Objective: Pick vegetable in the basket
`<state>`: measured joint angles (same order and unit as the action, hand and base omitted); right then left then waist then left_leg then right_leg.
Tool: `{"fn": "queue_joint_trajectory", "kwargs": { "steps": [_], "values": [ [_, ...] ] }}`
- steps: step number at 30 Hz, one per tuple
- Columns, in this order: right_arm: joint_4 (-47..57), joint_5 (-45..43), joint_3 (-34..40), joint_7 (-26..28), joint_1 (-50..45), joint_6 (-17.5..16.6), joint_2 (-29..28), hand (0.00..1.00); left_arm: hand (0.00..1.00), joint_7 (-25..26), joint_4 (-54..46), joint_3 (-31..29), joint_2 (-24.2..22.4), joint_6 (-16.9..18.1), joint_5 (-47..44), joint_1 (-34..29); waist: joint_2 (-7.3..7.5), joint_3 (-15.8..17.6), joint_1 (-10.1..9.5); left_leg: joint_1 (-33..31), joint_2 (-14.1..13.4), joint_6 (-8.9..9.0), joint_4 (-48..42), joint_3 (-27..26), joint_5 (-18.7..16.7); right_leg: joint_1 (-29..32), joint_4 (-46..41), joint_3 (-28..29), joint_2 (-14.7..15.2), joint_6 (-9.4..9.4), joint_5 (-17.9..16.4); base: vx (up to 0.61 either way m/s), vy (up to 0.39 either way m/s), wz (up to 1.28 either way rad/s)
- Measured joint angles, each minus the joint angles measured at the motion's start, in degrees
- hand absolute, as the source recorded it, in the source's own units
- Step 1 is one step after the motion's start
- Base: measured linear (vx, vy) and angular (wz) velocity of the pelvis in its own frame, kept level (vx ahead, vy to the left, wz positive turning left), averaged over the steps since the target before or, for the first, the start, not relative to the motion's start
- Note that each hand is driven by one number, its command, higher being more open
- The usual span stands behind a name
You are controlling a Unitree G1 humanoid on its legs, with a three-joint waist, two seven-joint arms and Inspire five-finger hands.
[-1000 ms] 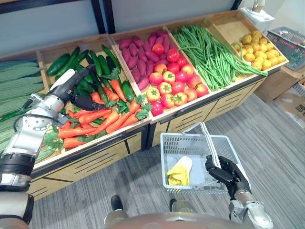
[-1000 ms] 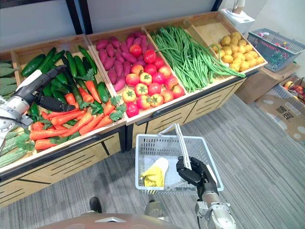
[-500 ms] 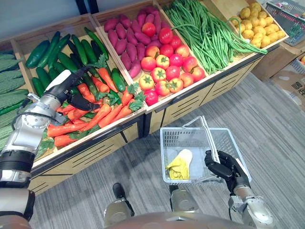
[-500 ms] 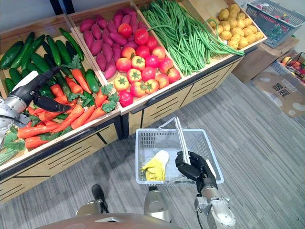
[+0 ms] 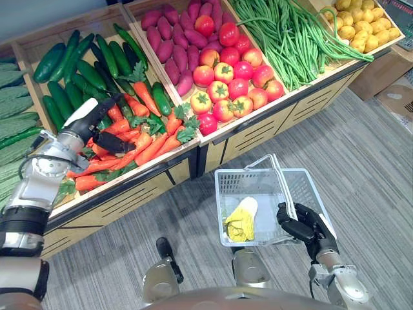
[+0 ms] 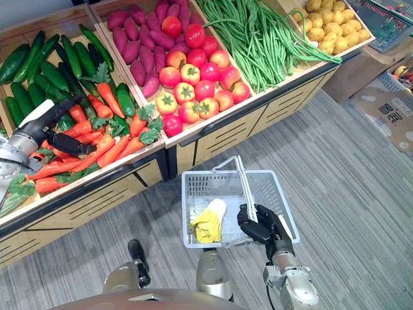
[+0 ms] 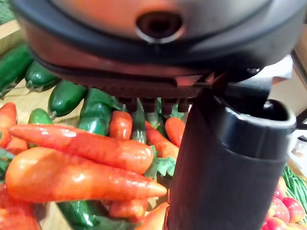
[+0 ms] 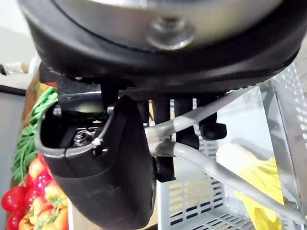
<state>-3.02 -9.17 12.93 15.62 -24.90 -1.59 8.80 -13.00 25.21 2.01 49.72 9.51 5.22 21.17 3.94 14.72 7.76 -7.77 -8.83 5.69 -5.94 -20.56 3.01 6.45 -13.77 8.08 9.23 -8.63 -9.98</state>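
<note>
Fingers (image 5: pixel 106 103) of left hand (image 5: pixel 89 123) straight, spread over carrots (image 5: pixel 139 152); right hand (image 5: pixel 310 227) fingers curled round basket handle (image 5: pixel 284 190), clear of stand (image 5: pixel 122 205).

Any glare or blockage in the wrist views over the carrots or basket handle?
Left wrist view: light glints on the carrots, outlines plain; the thumb of the left hand covers part. Right wrist view: no glare; the right hand curls round the basket handle.
</note>
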Motion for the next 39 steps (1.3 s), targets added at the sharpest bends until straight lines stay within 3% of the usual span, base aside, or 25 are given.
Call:
{"fn": "queue_joint_trajectory", "kwargs": {
  "steps": [13, 24, 25, 35, 39],
  "values": [
    [0.06, 0.01, 0.04, -0.02, 1.31, 0.0, -0.01, 0.0, 1.0, 0.32, -1.24, -1.34, -0.41, -0.84, 0.01, -1.94, -0.23, 4.21, -0.11, -2.98, -1.09, -0.2, -6.11, -0.02, -3.23, 1.45, -1.06, 0.99, -0.12, -0.23, 0.17, -0.01, 0.001, -0.03],
    [1.62, -0.08, -0.09, 0.1, 2.14, -0.07, 0.39, 0.0, 1.0, 3.2, -2.63, -3.04, -0.4, 0.88, -0.05, -0.57, -0.14, 7.15, -0.68, -7.0, -2.06, -0.49, -10.05, -0.88, -5.09, 5.45, -1.48, 2.76, -0.44, -0.91, 1.11, -0.04, 0.012, -0.07],
    [1.62, -0.09, -0.09, 0.1, 2.35, -0.07, 0.61, 0.0, 0.0, 3.42, -2.63, -3.07, -0.39, 0.96, -0.05, -0.43, -0.16, 7.16, -0.79, -7.27, -2.16, -0.62, -10.37, -1.1, -5.14, 5.48, -1.3, 3.05, -0.47, -0.96, 1.42, 0.02, 0.016, -0.12],
    [1.6, -0.02, -0.61, -0.04, 3.36, -0.07, 0.68, 0.0, 0.0, 4.99, -2.49, -4.94, -0.4, 0.59, 0.05, 0.93, 0.11, 8.28, -1.18, -7.82, -2.67, -0.26, -11.74, -1.23, -5.95, 5.98, -0.88, 3.35, -0.64, -1.06, 2.32, -0.01, 0.004, -0.04],
    [1.6, -0.02, -0.61, -0.33, 3.43, -0.07, 0.67, 0.0, 0.0, 4.63, -2.46, -4.94, -0.4, 0.05, 1.36, 0.98, 0.11, 8.28, -1.09, -7.82, -2.65, -0.93, -11.71, -1.26, -5.45, 5.62, -0.95, 3.36, -0.65, -1.0, 2.42, 0.02, -0.006, -0.01]
  ]
}}
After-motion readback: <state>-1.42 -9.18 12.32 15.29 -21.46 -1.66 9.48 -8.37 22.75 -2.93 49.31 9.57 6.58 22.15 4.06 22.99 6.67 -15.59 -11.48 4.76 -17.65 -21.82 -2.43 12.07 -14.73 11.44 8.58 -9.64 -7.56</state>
